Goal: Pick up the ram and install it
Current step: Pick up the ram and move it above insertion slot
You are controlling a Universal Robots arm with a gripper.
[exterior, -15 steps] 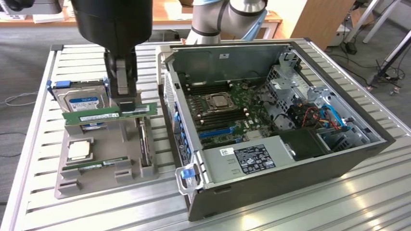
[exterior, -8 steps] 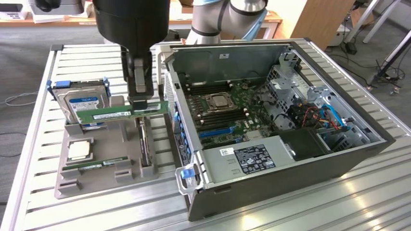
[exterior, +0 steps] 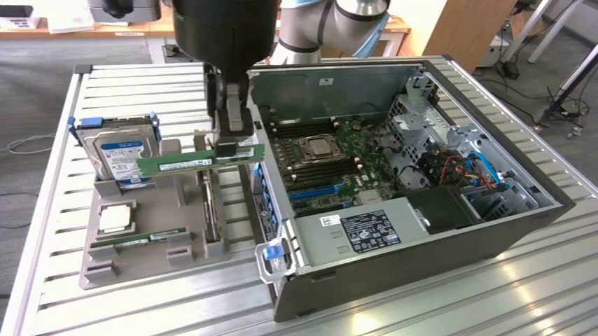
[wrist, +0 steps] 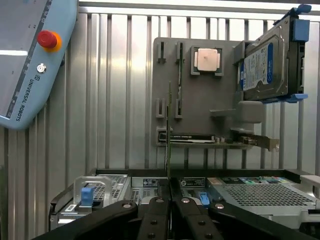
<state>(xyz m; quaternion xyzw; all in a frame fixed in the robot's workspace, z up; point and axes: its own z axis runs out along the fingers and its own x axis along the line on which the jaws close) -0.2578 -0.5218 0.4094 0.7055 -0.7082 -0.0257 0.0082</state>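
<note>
The gripper [exterior: 234, 145] was clamped tight on the ram [exterior: 182, 164], holding it up in the air left of the middle of the exterior view, above the gray holder [exterior: 103, 269]. The pick-up was done. The ram was not yet inside the computer case [exterior: 421, 259]

You see the gripper [wrist: 170, 189] clamped on the ram [wrist: 169, 140], held edge-on, with the gray tray [wrist: 200, 100] and hard drive [wrist: 265, 62] beyond.
</note>
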